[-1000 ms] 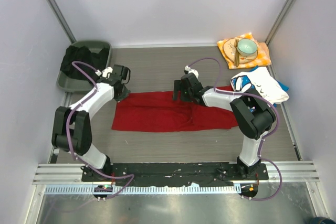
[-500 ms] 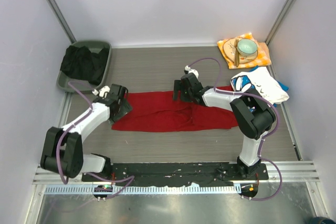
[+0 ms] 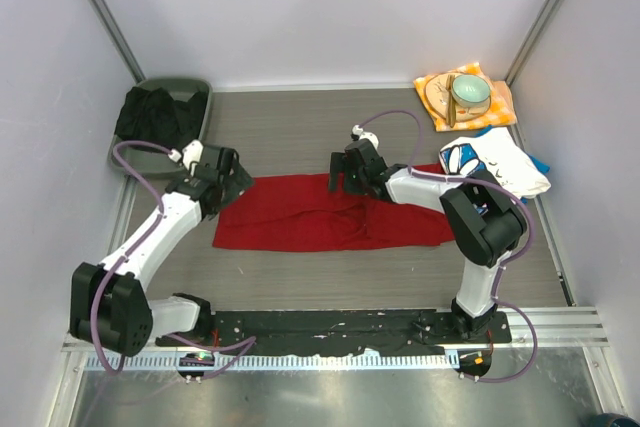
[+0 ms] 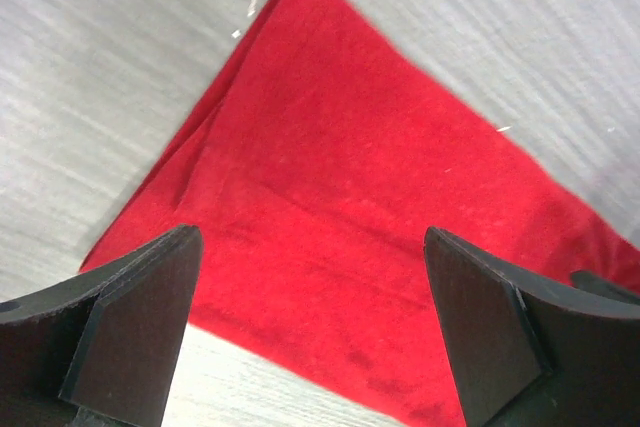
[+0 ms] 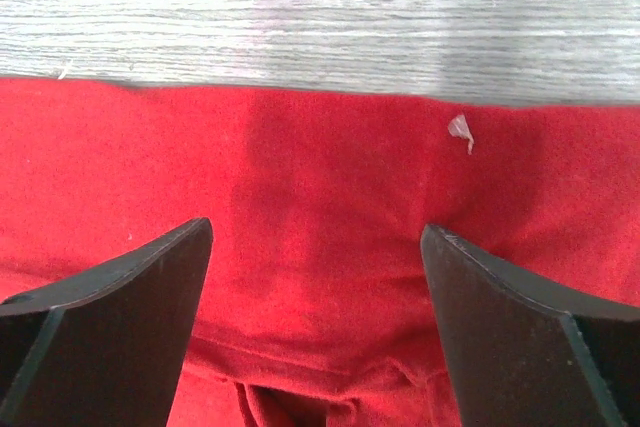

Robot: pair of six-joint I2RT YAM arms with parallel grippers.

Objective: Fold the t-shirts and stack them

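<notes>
At far left, tray point(image 3: 196, 85): it holds a black cloth point(image 3: 150, 119); I judge this is not part of the job.
Left gripper point(image 3: 232, 179): jaws wide, nothing between them. It hangs over the left end of the red tee, near the far corner.
Red tee point(image 3: 320, 215): it lies flat on the table point(image 3: 290, 127) as a long band between the two arms. The wrist views show a ridge along it, so I judge it is folded lengthwise.
Right gripper point(image 3: 345, 177): jaws wide, holding nothing. It stands over the far edge of the red tee, about the middle of the band.
Printed tee point(image 3: 497, 162): it lies crumpled at the right, near the right end of the red tee; the arm hides whether they touch. Some blue shows at its right edge.
Bowl point(image 3: 470, 93): it sits on an orange cloth point(image 3: 503, 107) in the far right corner.
Done: only the first fold of the red tee, as it seems.
Left to do: the cross folds of the red tee, all folding of the printed tee, then the stack.
Writing: none can be read; the print on the printed tee is too small from above.
</notes>
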